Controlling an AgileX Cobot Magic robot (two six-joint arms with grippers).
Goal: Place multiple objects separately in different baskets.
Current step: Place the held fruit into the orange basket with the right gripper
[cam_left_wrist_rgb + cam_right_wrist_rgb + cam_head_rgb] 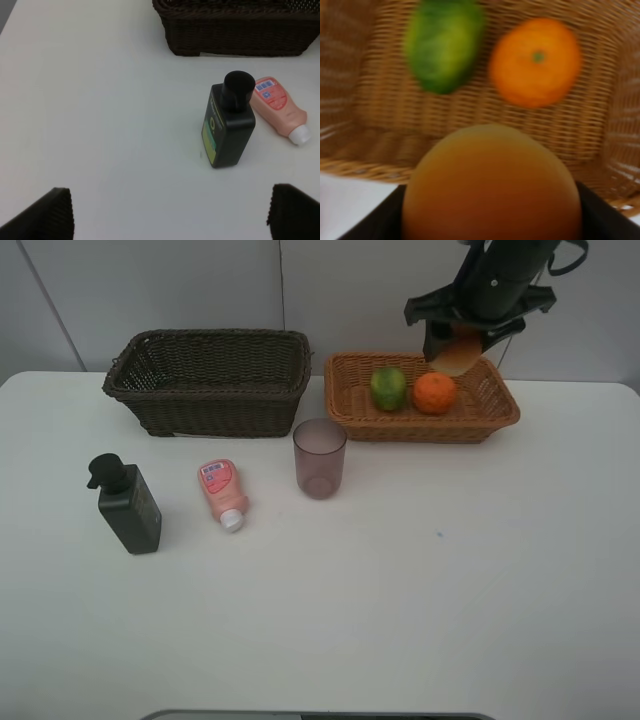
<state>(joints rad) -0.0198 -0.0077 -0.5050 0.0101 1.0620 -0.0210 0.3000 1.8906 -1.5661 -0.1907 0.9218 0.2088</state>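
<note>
— Exterior high view misses the left gripper (170,215); its wrist camera shows the jaws spread wide and empty, above the table near the pump bottle (227,125). At right, the right gripper (458,342) is clenched on the peach-like fruit (460,355), above the near rim of the light basket (430,430).

— How should it release well?

— I think it should lower first, into the free corner beside the tangerine (434,392), not onto it (round fruit rolls).

— And the materials?

— Hard matte bottle, soft pink tube (222,492) lying flat, dark basket (215,410) of rough wicker, translucent cup (319,458) upright, round green fruit (388,387).
</note>
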